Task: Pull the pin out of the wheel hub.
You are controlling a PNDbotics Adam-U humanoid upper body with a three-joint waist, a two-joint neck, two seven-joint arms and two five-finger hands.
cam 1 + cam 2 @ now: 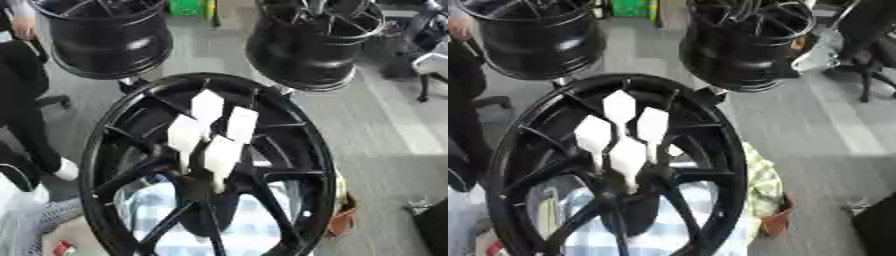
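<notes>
Wheel hub [306, 150] before me: black metal, smooth, semi-gloss, soft highlights along rim and spokes. Four pins [208, 106] at its centre: white, matt, plastic-looking heads on thin pale stems. Two far wheels [109, 37]: black metal, glossier, bright reflections on the barrels. Cloth [667, 235] seen through the spokes: blue-and-white check, soft, matt. Floor [385, 165]: grey, smooth, dull sheen. I cannot tell the pins' stem material.

I see a grey floor [385, 125] with a paler stripe [402, 120] across it — a chair [868, 55] stands at the far right, a green box [185, 7] at the top.
</notes>
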